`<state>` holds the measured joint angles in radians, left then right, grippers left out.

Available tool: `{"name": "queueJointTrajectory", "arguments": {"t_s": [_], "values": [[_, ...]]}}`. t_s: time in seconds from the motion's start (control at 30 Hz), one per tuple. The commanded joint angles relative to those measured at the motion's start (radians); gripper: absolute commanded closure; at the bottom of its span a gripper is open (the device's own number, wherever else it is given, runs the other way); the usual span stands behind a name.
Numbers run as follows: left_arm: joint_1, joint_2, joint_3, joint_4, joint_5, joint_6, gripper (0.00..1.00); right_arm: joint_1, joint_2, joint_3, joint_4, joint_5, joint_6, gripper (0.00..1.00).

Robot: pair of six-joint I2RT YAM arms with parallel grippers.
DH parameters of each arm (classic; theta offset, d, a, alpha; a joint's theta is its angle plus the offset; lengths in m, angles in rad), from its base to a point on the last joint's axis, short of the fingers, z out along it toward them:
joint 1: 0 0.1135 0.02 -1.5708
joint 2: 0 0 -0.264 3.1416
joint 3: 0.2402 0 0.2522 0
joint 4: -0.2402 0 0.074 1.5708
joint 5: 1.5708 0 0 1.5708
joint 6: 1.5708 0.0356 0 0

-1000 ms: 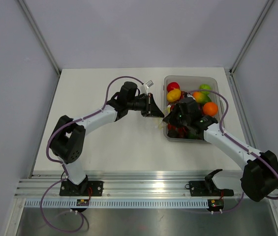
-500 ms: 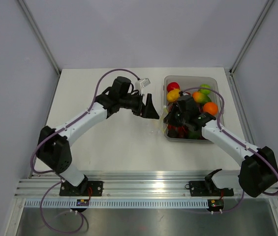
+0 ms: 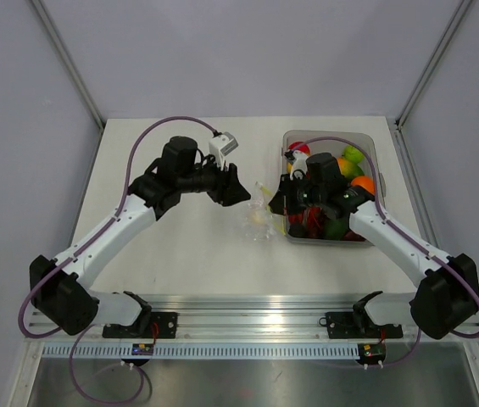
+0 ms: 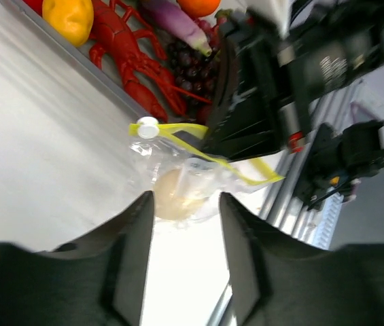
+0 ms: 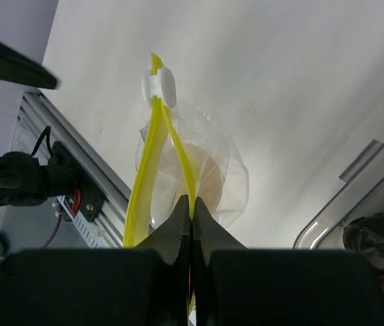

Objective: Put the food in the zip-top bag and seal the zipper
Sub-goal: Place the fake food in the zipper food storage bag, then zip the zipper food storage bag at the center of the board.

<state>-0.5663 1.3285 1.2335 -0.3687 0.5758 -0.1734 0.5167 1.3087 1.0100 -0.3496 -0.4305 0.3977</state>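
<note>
The zip-top bag (image 3: 260,222) hangs from my right gripper above the white table just left of the bin, with a pale round piece of food (image 4: 173,195) inside it. Its yellow zipper (image 5: 152,156) gapes: two strips spread apart from the white slider (image 5: 159,85). My right gripper (image 5: 192,202) is shut on one of those strips, and in the top view it sits at the bag's right side (image 3: 279,203). My left gripper (image 3: 237,192) hovers open to the left of the bag, apart from it. In the left wrist view the bag (image 4: 192,180) hangs beyond my left gripper (image 4: 186,198).
A clear plastic bin (image 3: 328,133) to the right holds several toy foods, among them a red lobster (image 4: 127,64), a lemon (image 4: 71,15) and dark grapes (image 4: 186,68). The right arm reaches over the bin. An aluminium rail (image 3: 247,322) runs along the near edge.
My left gripper has opened and drawn back to the left, away from the bag. The right gripper has shut on the yellow strip, and the bag now hangs further out from the bin.
</note>
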Motion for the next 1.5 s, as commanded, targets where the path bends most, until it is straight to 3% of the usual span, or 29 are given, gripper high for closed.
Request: {"name": "queueJointTrajectory", "arguments": {"t_s": [0.0, 0.13, 0.23, 0.33, 1.03, 1.23, 1.47], "values": [[0.006, -0.054, -0.058, 0.043, 0.014, 0.194, 0.47, -0.003, 0.012, 0.079, -0.044, -0.161, -0.141, 1.0], [0.016, -0.117, -0.138, 0.106, 0.238, 0.349, 0.43, -0.001, 0.014, 0.096, -0.086, -0.22, -0.197, 1.0], [0.034, -0.152, -0.21, 0.215, 0.323, 0.336, 0.43, -0.003, 0.012, 0.102, -0.107, -0.254, -0.232, 1.0], [0.054, -0.131, -0.215, 0.215, 0.377, 0.333, 0.43, -0.003, 0.006, 0.108, -0.115, -0.277, -0.249, 1.0], [0.071, 0.069, -0.2, 0.435, 0.5, 0.178, 0.51, -0.003, 0.017, 0.141, -0.146, -0.324, -0.28, 1.0], [0.138, 0.032, -0.238, 0.465, 0.489, 0.178, 0.41, -0.003, 0.009, 0.147, -0.163, -0.317, -0.287, 1.0], [0.183, 0.034, -0.238, 0.479, 0.522, 0.141, 0.39, -0.003, 0.009, 0.147, -0.164, -0.32, -0.287, 1.0]]}}
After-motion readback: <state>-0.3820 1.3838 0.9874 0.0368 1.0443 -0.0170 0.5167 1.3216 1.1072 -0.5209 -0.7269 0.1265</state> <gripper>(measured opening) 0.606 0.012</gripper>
